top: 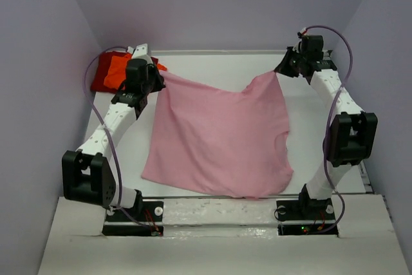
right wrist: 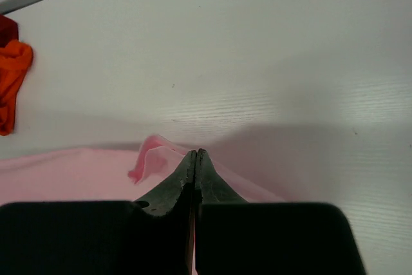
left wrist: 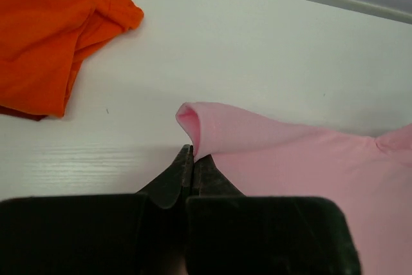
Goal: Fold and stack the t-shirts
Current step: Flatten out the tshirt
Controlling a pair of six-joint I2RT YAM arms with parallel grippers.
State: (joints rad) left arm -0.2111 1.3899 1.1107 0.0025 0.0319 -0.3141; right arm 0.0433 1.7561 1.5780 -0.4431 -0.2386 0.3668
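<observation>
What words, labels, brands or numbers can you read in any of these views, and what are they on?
None: no readable text in any view.
The pink t-shirt, orange t-shirt and dark red t-shirt show plain cloth, with no print or neck label facing the cameras.
The table bears no legible marking.

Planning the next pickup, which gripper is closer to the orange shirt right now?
Left. The left gripper, pinching the pink shirt, sits right beside the orange shirt; the right gripper is across the table.
</observation>
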